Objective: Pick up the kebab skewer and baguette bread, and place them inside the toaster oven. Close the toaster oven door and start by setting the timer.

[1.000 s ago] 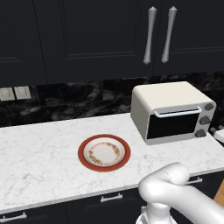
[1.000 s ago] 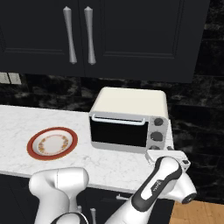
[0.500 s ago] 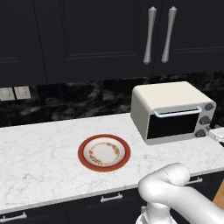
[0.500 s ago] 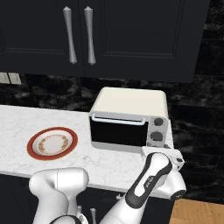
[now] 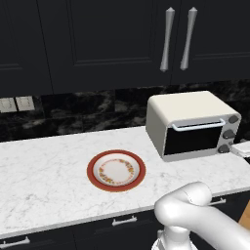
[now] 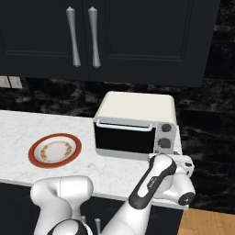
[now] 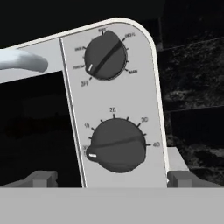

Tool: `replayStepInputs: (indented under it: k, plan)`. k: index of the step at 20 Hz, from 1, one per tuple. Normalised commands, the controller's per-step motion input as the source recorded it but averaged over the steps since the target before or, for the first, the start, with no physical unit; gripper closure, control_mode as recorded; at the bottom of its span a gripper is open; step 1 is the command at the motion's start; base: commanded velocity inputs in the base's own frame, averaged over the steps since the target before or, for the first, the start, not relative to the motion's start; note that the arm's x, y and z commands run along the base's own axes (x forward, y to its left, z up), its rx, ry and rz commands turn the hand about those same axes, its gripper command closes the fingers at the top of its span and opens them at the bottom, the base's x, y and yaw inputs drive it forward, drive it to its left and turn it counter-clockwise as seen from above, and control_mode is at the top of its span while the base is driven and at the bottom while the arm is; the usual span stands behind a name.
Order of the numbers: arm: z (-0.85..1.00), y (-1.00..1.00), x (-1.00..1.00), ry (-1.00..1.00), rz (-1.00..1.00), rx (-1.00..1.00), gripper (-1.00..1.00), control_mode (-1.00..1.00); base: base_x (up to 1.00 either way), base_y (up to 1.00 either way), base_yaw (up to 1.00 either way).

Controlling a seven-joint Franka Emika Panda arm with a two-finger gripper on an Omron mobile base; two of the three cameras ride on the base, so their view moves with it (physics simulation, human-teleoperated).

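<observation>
The plate (image 5: 116, 170) sits bare at about 9 o'clock from the oven (image 5: 190, 124) on the counter (image 5: 44, 180), well apart from it; no skewer or loaf lies on it, so I judge both are already inside, though the dark glass hides them. The door (image 6: 123, 137) stands shut, its pale handle (image 6: 123, 124) along the top edge.

That leaves the timer as the step in hand. The gripper (image 7: 111, 177) faces the control panel at the oven's right end, jaws spread wide, one tip (image 7: 41, 177) low at 7 o'clock and the other at 5 o'clock, still below the lower knob (image 7: 117, 145) in view. That knob carries a minute scale, so I take it for the timer; its white mark points to about 8 o'clock, near the scale's start. The upper knob (image 7: 105, 55) is the mode dial and should be left alone.

To do it well: rise to centre on the timer knob, advance straight until the fingers flank its rim, close firmly, then twist clockwise toward the minute marks without pushing the oven back.
</observation>
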Motion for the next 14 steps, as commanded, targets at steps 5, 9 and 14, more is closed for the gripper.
replayStepInputs:
  k: [5,9,14]
  plan:
    - [0.14,0.00,0.23,0.14,0.00,0.00,-1.00,-1.00,0.00,0.00,0.00]
    - [0.08,0.00,0.14,0.04,0.00,0.00,-1.00,-1.00,0.00,0.00,0.00]
    - [-0.02,0.00,0.10,0.01,0.00,-0.02,-1.00,-1.00,0.00,0.00,0.00]
